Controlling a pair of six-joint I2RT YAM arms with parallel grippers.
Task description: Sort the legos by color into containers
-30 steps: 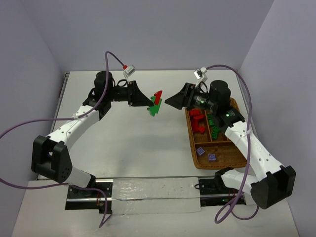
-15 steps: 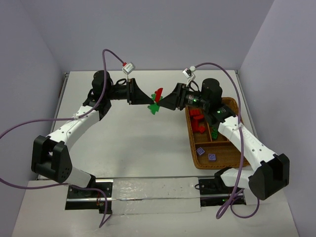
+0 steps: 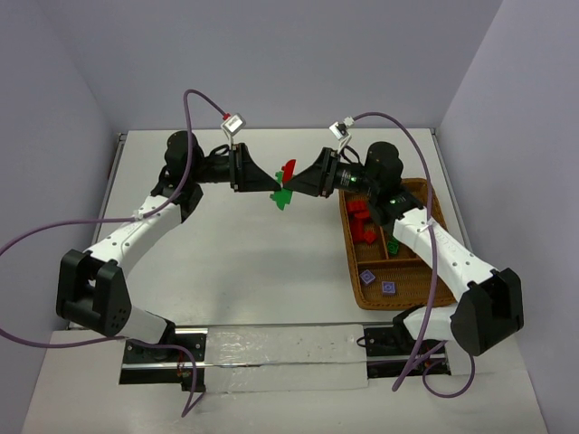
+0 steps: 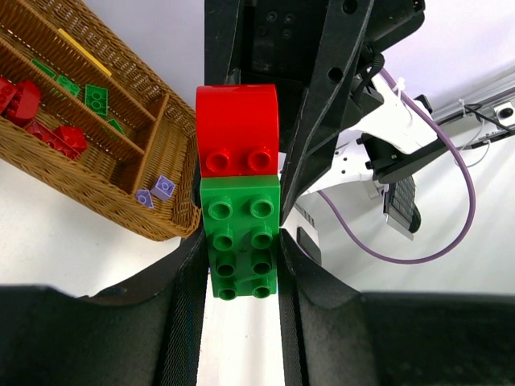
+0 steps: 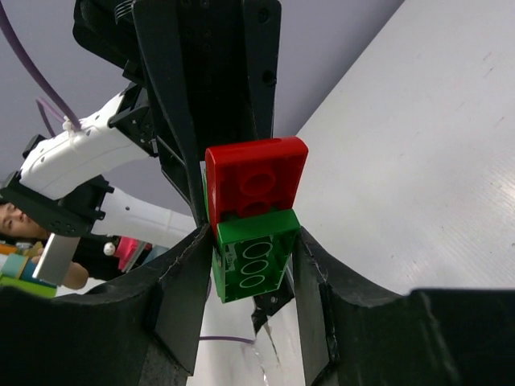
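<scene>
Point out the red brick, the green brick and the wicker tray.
red brick (image 4: 237,121): left wrist view, middle of its smooth face.
green brick (image 4: 241,237): left wrist view, centre of studded face.
wicker tray (image 4: 96,186): left wrist view, outer woven wall.

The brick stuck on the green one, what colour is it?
Red. That brick shows best in the left wrist view.

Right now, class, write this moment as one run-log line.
left jaws: shut on red-green lego stack | right jaws: either side of stack, grip unclear | stack: held above table, outside wicker tray
</scene>
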